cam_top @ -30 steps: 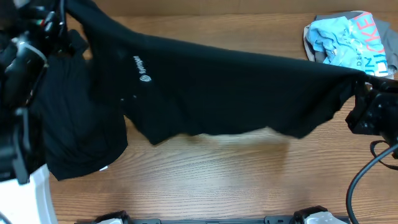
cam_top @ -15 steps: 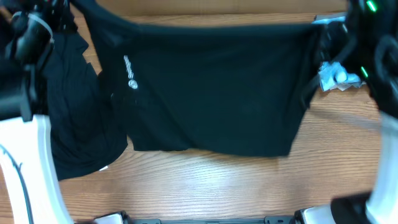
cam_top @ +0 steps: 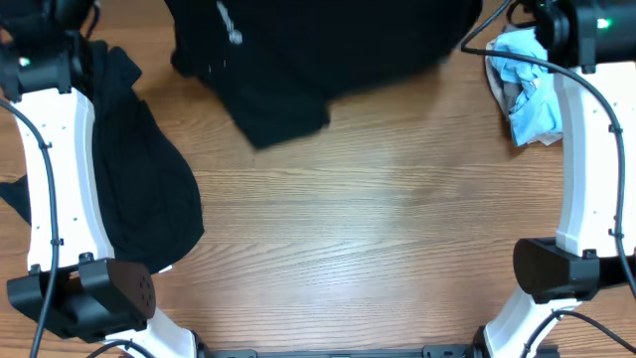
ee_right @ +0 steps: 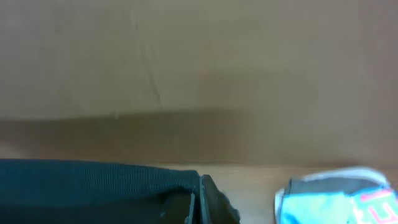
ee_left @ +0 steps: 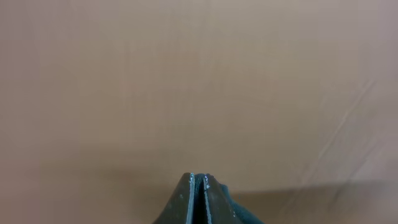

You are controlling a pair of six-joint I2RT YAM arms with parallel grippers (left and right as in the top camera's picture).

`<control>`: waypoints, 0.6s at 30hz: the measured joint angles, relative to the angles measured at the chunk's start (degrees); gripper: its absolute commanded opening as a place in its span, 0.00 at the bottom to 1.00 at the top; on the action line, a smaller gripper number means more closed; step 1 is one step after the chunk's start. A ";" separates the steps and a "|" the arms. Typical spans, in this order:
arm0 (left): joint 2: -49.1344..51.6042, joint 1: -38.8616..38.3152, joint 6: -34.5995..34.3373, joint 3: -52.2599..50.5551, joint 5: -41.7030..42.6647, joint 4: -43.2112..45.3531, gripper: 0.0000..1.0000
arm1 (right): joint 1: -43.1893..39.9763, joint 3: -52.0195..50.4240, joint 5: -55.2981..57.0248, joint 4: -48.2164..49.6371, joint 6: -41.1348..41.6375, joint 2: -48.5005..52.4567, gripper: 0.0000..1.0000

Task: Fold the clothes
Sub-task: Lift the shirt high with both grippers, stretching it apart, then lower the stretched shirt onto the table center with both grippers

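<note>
A black shirt (cam_top: 318,60) with a small white mark (cam_top: 231,28) hangs stretched between my two arms at the far edge of the table; its lower flap hangs above the wood. In the right wrist view my right gripper (ee_right: 199,202) is shut on the shirt's ribbed edge (ee_right: 93,183). In the left wrist view my left gripper (ee_left: 199,199) is shut, with a bit of dark cloth (ee_left: 239,208) beside its jaw. A second black garment (cam_top: 134,189) lies crumpled on the left.
A light blue and grey cloth pile (cam_top: 522,85) lies at the far right, also in the right wrist view (ee_right: 336,199). White arm links stand at the left (cam_top: 55,169) and right (cam_top: 586,149) sides. Bare wooden table (cam_top: 368,239) lies in front.
Both arms have carried the black shirt away from the camera to the table's far edge. It covered the middle before; now only its lower part shows at the top.
</note>
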 measured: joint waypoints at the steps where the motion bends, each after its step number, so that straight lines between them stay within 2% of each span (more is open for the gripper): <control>1: 0.04 -0.07 -0.02 2.19 0.00 0.09 0.04 | -0.55 0.26 -0.72 0.35 -0.28 -0.11 0.04; 4: 0.00 -0.26 -0.20 8.98 0.02 -0.42 0.04 | -2.32 0.79 -3.19 0.90 -0.59 -0.24 0.04; 8: -0.87 -0.26 -0.31 14.32 0.50 -7.69 0.04 | -4.28 1.05 -6.25 -1.84 -0.79 -0.37 0.04; 14: -0.83 -0.59 2.54 15.17 2.58 -31.34 0.04 | -4.59 1.11 -7.78 -10.60 -0.83 -0.31 0.04; 15: 0.28 -1.03 3.76 15.04 2.67 -37.62 0.04 | -4.61 1.11 -7.89 -12.92 -0.81 -0.15 0.04; 18: 3.13 -1.86 4.83 14.75 2.82 -44.94 0.04 | -4.61 1.57 -8.44 -16.81 -0.83 1.33 0.04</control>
